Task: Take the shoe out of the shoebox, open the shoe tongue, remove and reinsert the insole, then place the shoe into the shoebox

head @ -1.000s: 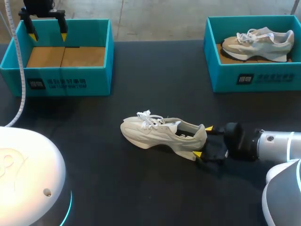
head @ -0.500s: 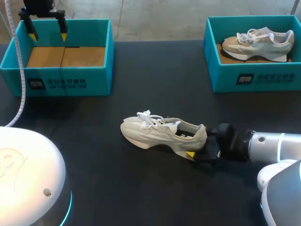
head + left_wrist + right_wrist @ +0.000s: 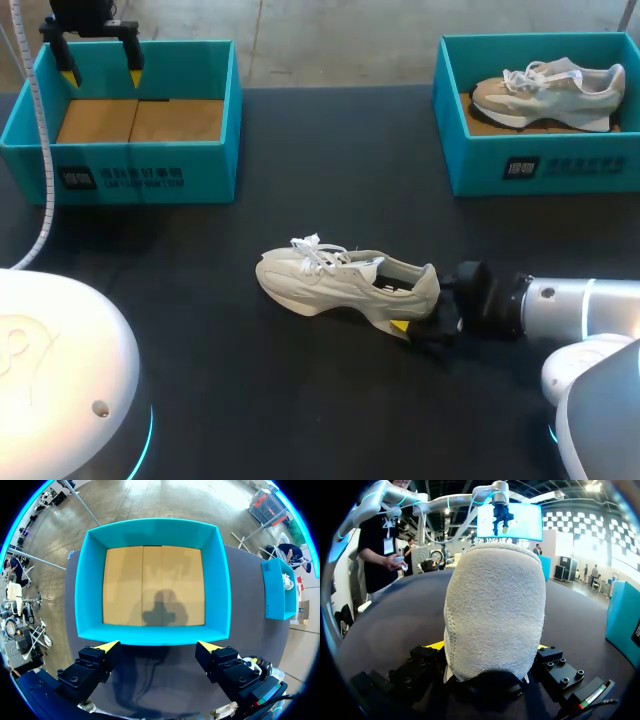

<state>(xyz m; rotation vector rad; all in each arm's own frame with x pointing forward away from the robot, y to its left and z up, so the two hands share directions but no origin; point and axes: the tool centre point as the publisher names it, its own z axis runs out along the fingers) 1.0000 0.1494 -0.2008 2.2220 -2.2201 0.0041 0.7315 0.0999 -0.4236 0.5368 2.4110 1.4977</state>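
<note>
Centrally on the matte black tabletop (image 3: pixel 300 190) lies a cream low-top sneaker of mesh and suede-like panels (image 3: pixel 340 283). It rests on its sole, outside both boxes, with its toe towards the left arm's side and its white laces in a loose bow. The right gripper (image 3: pixel 425 303) comes in low along the table and is clamped on the heel. In its wrist view the rounded, fuzzy heel back fills the space between the fingers, with a yellow tip against each side. The tongue looks not yet opened.

The main risk is the grip itself. The heel padding is soft and yields, so a lift or tug could let the long, curved-soled shoe pivot, droop at the toe, or slip free. The loose laces could also snag a finger reaching for the tongue.

Well apart, at the far left, the left gripper (image 3: pixel 159 645) hangs with fingers spread and nothing between them. It is above an empty teal cardboard shoebox with a plain brown floor (image 3: pixel 120 165). At the far right, a second teal shoebox (image 3: pixel 540 165) holds a similar beige sneaker (image 3: pixel 550 92).
</note>
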